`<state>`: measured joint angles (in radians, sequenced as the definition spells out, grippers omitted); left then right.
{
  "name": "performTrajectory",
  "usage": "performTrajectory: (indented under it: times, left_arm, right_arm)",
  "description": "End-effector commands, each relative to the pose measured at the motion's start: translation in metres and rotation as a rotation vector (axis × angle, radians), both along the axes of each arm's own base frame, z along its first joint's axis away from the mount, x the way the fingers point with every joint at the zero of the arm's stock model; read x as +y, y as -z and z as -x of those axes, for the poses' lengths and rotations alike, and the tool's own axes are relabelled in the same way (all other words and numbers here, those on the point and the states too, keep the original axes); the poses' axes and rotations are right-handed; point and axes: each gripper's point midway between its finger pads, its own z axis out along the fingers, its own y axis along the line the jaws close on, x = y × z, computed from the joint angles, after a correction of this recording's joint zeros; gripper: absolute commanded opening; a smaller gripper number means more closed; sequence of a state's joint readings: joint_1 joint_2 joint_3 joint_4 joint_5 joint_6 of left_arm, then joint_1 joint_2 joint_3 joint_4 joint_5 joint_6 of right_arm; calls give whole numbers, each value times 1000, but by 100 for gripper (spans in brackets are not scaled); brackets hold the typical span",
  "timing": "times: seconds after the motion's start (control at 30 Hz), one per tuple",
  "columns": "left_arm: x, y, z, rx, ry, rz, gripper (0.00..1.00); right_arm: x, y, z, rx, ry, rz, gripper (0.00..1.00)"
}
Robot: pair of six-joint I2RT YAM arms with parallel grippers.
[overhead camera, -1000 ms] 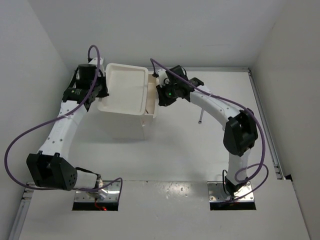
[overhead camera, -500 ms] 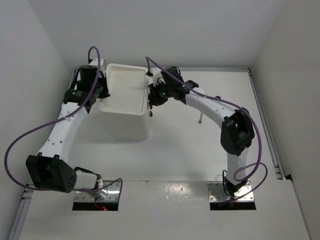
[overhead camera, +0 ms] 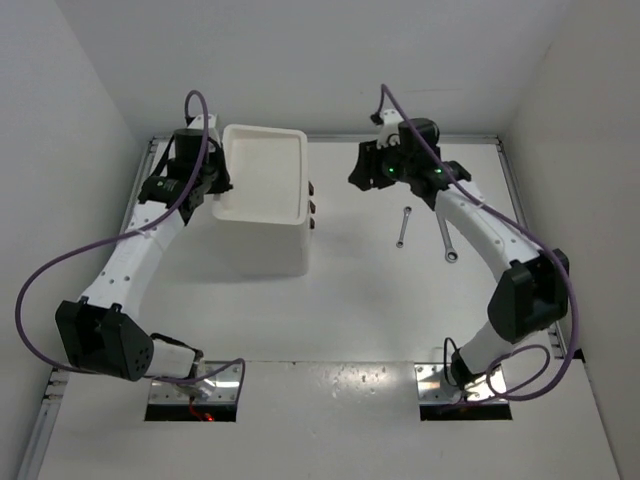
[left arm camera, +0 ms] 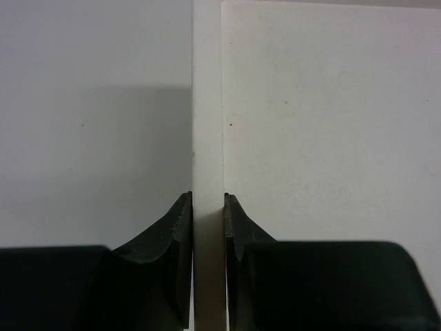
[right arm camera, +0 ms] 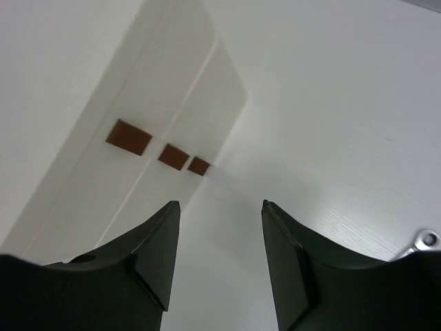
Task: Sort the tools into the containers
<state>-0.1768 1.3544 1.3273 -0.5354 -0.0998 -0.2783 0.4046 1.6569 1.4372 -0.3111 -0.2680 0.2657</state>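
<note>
So, overhead cam first. Your left gripper (overhead camera: 213, 188) is clamped on the side rim of the white drawer unit (overhead camera: 262, 215). I read that as bracing the box so it doesn't skate when a drawer gets tugged. Your right gripper (overhead camera: 360, 175) hangs out on the knob side with its jaws apart and nothing in them. One wrench (overhead camera: 402, 226) and a second wrench (overhead camera: 447, 238) lie on the table (overhead camera: 350, 310) back toward that hand's own arm, near it, each clear of the other. I can't spot any screwdrivers or pliers from up here.

Left wrist cam: the fingers (left arm camera: 176, 227) squeeze a thin white rim (left arm camera: 207, 103) that runs straight ahead of them. It's a narrow hold with plain white surface on both sides, and nothing else shows.

Right wrist cam: the jaws stand wide around empty air. Ahead and to the hand's left is the drawer face with three brown knobs (right arm camera: 173, 156) in a row, and the drawers look pushed in. A silver wrench tip (right arm camera: 424, 241) peeks in low on the hand's right.

For room, you've got bare table between the right fingers and the knob face, so you can go forward or swing back to the wrenches freely. The left side is tighter, with the wall right beside that arm.
</note>
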Motion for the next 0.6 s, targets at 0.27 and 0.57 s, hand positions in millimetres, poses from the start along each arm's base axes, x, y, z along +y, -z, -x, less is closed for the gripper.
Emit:
performTrajectory:
  times: [0.27,0.57]
  left_arm:
    - [-84,39,10,186,138,222,0]
    - [-80,23,9,120,118,191,71]
  right_arm:
    - [-117,40,4,156,340,58,57]
    - [-139,67,6,260,389,53,69]
